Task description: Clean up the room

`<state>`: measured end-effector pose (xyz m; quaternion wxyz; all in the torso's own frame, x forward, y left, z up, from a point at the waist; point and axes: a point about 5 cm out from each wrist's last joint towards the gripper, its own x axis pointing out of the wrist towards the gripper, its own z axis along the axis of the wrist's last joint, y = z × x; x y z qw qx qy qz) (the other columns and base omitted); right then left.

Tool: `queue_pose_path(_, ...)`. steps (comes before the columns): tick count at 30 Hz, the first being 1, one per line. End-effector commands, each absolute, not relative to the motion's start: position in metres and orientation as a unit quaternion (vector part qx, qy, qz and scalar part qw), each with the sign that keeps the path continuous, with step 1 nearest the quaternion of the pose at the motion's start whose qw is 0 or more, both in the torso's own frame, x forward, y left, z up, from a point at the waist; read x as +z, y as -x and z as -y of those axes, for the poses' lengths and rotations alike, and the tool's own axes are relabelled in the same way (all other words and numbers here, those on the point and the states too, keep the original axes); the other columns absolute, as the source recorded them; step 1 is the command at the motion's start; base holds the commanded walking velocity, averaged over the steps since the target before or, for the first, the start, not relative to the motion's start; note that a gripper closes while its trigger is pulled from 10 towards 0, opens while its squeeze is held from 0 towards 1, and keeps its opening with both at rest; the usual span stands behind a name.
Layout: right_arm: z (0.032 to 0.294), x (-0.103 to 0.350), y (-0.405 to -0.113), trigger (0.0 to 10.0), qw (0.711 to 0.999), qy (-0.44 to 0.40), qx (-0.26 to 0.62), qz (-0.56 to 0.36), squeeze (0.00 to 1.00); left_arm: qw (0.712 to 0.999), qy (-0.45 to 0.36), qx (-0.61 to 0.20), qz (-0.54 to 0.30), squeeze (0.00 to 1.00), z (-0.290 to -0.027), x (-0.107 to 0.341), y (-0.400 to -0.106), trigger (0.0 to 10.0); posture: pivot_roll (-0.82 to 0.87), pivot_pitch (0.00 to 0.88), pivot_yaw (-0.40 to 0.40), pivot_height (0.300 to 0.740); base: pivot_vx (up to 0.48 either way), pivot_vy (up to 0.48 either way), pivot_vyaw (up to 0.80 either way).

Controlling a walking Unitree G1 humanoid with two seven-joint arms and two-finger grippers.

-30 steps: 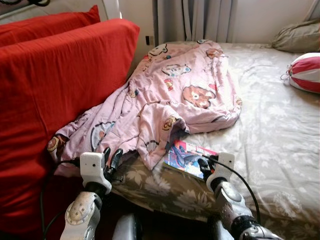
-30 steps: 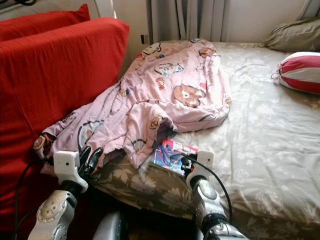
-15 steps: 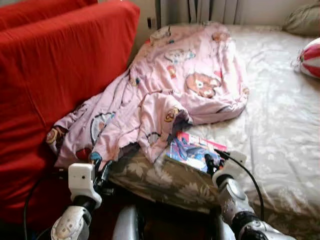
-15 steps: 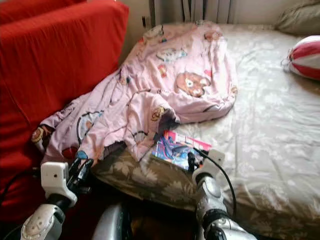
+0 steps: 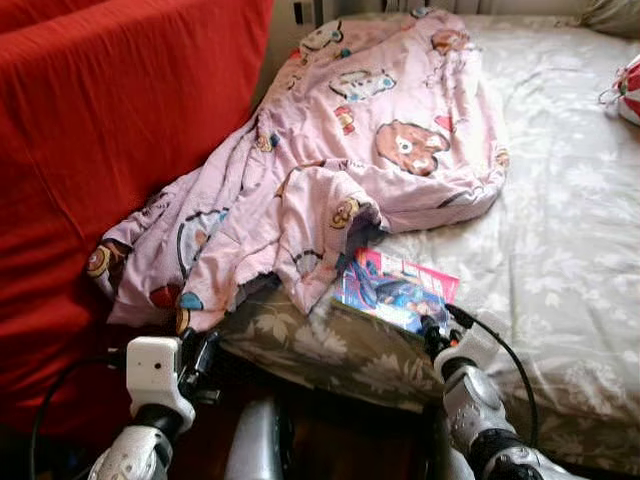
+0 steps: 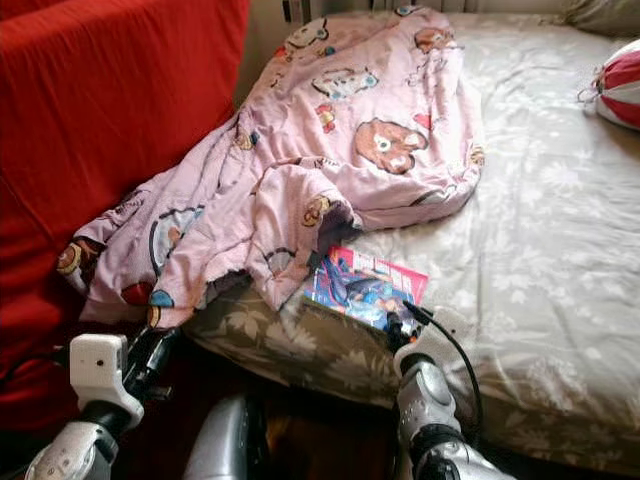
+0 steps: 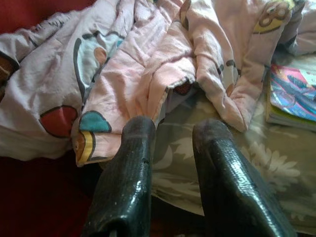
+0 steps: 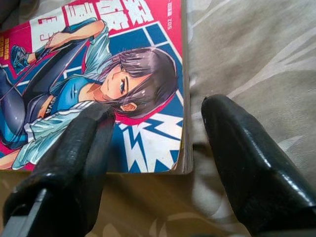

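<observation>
A colourful comic book (image 5: 398, 293) lies flat on the bed near its front edge, beside a crumpled pink cartoon blanket (image 5: 340, 170). My right gripper (image 5: 437, 335) is at the book's near corner. In the right wrist view it is open, one finger (image 8: 84, 143) over the cover (image 8: 98, 74) and the other (image 8: 237, 148) over the sheet beside it. My left gripper (image 5: 205, 352) hangs above bed height at the bed's front edge, near the blanket's hem (image 7: 148, 89). It is open with a narrow gap and holds nothing (image 7: 174, 127).
A big red cushion (image 5: 100, 130) stands along the left, with the blanket bunched against it. The floral bed sheet (image 5: 570, 220) stretches to the right. A red-and-white striped pillow (image 5: 631, 90) lies at the far right edge.
The camera has tipped down and closer, so the bed slid up in the picture. My left gripper has sunk a little and is still near the blanket's hem. The right gripper stays at the book's corner.
</observation>
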<state>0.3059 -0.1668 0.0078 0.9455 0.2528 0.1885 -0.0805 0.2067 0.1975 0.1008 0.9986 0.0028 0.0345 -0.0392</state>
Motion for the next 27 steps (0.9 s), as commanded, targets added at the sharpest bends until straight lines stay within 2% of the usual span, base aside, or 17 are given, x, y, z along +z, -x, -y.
queue_pose_path(1,0.161,0.0,-0.3,10.0,0.938,-0.265,-0.078,-0.208,0.0,0.999,-0.006,-0.032,-0.037,0.0,-0.204,0.104,-0.203,10.0,0.23,0.177,0.106,0.577,0.0,0.0,0.0)
queue_pose_path(10,0.163,0.006,-0.305,10.0,0.939,-0.274,-0.079,-0.193,0.0,0.998,-0.008,-0.037,-0.042,0.0,-0.203,0.105,-0.203,10.0,0.23,0.179,0.113,0.577,0.0,0.0,0.0)
queue_pose_path(15,0.168,0.017,-0.311,10.0,0.952,-0.257,-0.081,-0.148,0.0,0.998,-0.008,-0.036,-0.042,0.0,-0.203,0.105,-0.204,10.0,0.22,0.172,0.114,0.577,0.0,0.0,0.0)
queue_pose_path(27,0.162,0.024,-0.314,10.0,0.958,-0.257,-0.065,-0.109,0.0,0.998,-0.009,-0.036,-0.04,0.0,-0.203,0.105,-0.206,10.0,0.22,0.17,0.114,0.577,0.0,0.0,0.0)
